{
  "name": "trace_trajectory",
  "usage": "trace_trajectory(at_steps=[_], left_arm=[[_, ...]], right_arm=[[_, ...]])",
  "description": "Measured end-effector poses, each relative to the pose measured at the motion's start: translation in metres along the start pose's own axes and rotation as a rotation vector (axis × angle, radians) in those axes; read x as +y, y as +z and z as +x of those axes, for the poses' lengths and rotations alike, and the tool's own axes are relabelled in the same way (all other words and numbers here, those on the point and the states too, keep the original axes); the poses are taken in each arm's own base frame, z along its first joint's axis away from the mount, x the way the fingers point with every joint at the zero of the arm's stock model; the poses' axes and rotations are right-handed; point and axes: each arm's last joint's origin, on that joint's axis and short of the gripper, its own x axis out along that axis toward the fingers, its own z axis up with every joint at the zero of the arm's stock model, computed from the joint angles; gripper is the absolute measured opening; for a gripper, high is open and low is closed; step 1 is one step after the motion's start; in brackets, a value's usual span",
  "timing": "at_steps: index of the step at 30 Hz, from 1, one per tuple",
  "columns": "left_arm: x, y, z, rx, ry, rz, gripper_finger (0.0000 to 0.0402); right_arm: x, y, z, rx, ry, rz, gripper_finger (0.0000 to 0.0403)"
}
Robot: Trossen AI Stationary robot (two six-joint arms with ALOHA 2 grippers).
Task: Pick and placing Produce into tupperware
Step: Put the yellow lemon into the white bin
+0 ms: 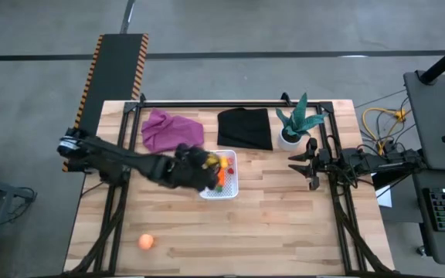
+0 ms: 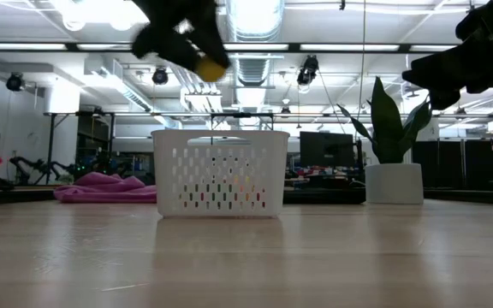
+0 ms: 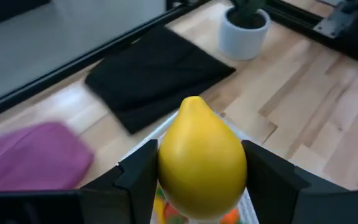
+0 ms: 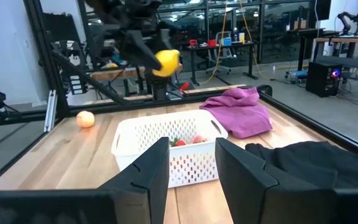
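The left gripper (image 3: 201, 177) was clamped across the belly of a lemon (image 3: 202, 158) above the tub (image 1: 229, 179), probably light, hard and slick, best gripped at its widest, while the right gripper (image 1: 304, 164) waited open by the plant (image 1: 296, 123).

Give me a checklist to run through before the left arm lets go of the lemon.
1. Grip: left pincer shut on the glossy yellow toy lemon: ok.
2. Position: lemon above the white perforated plastic tub, clear of its rim: ok.
3. Room inside: some produce already in the tub, exact free space: cannot tell.
4. Right pincer parked by the green potted plant, away from the tub: ok.
5. Remaining produce: the round orange toy peach lies outside on the wooden table: not ok.
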Motion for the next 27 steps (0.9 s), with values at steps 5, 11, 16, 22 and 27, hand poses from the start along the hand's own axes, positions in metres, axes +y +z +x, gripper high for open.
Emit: trace_trajectory(at_steps=[5,11,16,22,27], left_arm=[[0.002,0.004,0.043,0.076,-0.009,0.06,0.0182],[0.003,-0.013,0.077,0.213,0.013,0.101,0.0182],[0.006,-0.024,0.094,0.271,0.074,0.136,0.0182],[0.011,-0.029,0.102,0.308,0.112,0.157,0.0184],[0.013,-0.028,0.1,0.325,0.113,0.167,0.0224]], right_arm=[[0.0,-0.003,0.0,0.027,-0.001,0.017,0.0123],[0.0,-0.005,0.0,0.053,0.001,0.015,0.0123],[0.0,-0.005,0.0,0.055,0.001,0.015,0.0123],[0.0,-0.005,0.0,0.054,0.001,0.015,0.0123],[0.0,-0.005,0.0,0.054,0.001,0.015,0.0123]])
